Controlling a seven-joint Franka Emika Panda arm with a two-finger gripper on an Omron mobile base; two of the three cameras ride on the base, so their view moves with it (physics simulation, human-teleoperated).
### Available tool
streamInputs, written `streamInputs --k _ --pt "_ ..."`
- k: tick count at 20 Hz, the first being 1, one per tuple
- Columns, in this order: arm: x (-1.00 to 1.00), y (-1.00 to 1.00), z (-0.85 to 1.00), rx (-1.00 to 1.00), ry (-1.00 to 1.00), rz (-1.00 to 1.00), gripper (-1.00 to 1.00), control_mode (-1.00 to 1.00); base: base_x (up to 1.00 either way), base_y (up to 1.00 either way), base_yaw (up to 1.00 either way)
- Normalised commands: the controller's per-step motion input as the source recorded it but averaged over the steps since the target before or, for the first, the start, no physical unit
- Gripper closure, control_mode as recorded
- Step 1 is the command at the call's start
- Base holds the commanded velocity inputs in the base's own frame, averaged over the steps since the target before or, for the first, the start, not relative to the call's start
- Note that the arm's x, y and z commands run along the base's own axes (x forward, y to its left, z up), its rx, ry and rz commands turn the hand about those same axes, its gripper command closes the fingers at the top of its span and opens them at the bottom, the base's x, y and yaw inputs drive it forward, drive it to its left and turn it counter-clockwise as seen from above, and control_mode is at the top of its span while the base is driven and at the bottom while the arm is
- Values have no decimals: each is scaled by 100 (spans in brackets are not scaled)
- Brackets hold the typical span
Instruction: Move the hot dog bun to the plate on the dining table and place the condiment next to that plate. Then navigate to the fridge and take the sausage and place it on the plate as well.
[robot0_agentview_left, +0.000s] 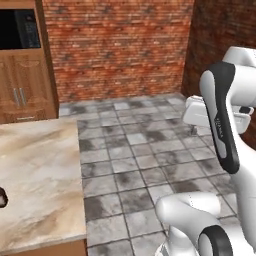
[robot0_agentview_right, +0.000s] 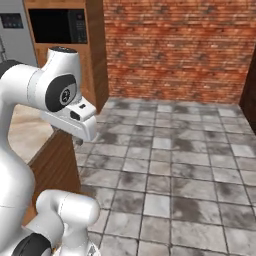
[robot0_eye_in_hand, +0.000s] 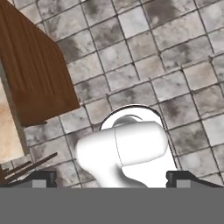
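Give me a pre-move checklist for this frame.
1. Pincer open, nothing between the fingertips: ok.
2. Table top within the left base view: ok.
3. Bun, bottle, plate located: not ok; a dark thing sits cut off at the picture's edge, identity cannot tell.
4. Tiled floor ahead free of obstacles: ok.
5. Fridge in sight: ok, partly, at the far left.

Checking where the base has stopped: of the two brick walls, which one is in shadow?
The side brick wall, right of the corner in the left base view, is in shadow, dark brown. The back brick wall facing the cameras is lit, bright red.
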Motion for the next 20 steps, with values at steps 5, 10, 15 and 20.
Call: streamInputs --k 5,10,15,20 --pt "0 0 0 0 0 0 -100 100 72 -100 38" --pt "0 0 0 0 0 0 -100 100 85 -100 43" --pt "0 0 0 0 0 0 -100 100 100 -94 45" --pt "0 0 0 0 0 0 -100 100 100 -74 42"
